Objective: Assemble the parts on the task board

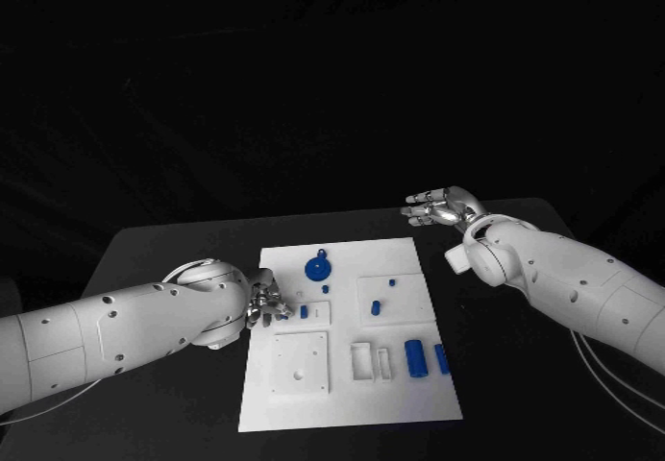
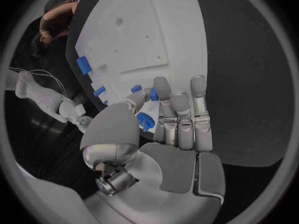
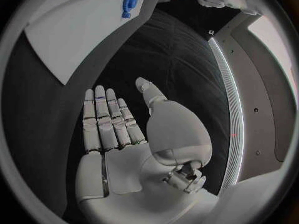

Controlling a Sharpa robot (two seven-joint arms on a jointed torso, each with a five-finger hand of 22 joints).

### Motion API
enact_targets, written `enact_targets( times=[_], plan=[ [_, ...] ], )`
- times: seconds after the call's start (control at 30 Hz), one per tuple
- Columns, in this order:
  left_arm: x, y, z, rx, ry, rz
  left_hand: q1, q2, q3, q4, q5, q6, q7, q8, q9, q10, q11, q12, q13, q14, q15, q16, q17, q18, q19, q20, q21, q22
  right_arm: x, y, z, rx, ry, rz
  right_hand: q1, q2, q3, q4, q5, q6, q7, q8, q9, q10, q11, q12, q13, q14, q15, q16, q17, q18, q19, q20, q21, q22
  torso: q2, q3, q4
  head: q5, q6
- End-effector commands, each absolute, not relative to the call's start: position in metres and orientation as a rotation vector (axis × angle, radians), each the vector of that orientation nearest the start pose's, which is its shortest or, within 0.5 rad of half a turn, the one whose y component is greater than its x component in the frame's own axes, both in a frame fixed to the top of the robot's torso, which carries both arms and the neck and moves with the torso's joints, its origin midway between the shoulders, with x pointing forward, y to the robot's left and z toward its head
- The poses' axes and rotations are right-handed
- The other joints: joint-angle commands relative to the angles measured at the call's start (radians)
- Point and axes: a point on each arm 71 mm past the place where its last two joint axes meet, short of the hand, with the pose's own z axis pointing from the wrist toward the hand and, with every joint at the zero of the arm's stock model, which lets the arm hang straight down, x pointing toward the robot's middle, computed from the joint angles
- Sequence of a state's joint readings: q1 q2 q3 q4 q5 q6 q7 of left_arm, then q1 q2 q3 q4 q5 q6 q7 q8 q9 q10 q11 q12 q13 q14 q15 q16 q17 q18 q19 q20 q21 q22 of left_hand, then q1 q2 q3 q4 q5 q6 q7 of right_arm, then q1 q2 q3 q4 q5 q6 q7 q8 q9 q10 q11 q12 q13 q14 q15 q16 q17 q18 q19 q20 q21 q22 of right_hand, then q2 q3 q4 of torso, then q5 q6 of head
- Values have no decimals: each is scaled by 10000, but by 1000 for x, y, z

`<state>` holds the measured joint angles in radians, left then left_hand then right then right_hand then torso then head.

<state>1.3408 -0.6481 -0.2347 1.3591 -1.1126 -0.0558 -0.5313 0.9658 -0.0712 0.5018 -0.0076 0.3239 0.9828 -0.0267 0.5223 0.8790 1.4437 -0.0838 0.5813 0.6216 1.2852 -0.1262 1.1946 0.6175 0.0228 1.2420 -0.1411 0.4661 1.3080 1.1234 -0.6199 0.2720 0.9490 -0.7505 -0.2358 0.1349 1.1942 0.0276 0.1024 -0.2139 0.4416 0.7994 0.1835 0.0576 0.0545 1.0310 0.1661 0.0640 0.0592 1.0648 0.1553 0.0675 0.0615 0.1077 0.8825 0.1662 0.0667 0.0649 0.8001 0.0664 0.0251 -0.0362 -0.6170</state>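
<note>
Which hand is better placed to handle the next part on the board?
Left, probably. The left hand is already at the task board's left edge, fingers among small blue parts. The right hand hangs open beyond the board's far right corner.

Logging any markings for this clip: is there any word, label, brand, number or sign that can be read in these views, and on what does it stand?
None can be read.
The task board and the blue parts bear no print.
The left hand and right hand show no label.
</note>
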Motion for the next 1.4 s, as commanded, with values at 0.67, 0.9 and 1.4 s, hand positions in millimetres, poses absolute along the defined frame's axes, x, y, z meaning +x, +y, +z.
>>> enact_targets(
  times=[0.67,0.9,1.4],
  plan=[
    [511,182,-227,-1307,21836,-2501,34,-37,-77,139,-75,81,-8,-67,21,68,4,-41,15,98,-12,-42,20,-146,75,-37,-39,188,588,-278,-169,7238,14708,9873,-9,13,67,-2,39,-35,-12,-43,-13,-44,-24,-41,-15,-72,18,-48,-16,-154,-59,4,6,-16,-5,6,0,-1,-13],
    [510,180,-227,-1266,21904,-2542,-5,-407,-313,746,-212,175,-26,-103,-9,87,-5,-51,18,118,-18,-62,26,-158,101,-46,-77,184,588,-278,-169,7233,14718,9882,3,14,84,-18,31,-13,-11,-41,-11,-42,-24,-42,-16,-72,19,-48,-16,-154,-54,4,6,-16,-3,5,-4,-9,-17],
    [511,180,-228,-1295,21937,-2503,69,-502,-496,1203,-975,229,-14,-99,10,102,1,-57,21,130,-14,-78,32,-159,124,-42,-106,187,589,-277,-169,7230,14728,9892,-21,15,84,-16,30,-11,-13,-43,-11,-37,-26,-42,-16,-75,12,-49,-16,-154,-49,3,6,-16,-2,7,-1,-26,10]
  ],
)
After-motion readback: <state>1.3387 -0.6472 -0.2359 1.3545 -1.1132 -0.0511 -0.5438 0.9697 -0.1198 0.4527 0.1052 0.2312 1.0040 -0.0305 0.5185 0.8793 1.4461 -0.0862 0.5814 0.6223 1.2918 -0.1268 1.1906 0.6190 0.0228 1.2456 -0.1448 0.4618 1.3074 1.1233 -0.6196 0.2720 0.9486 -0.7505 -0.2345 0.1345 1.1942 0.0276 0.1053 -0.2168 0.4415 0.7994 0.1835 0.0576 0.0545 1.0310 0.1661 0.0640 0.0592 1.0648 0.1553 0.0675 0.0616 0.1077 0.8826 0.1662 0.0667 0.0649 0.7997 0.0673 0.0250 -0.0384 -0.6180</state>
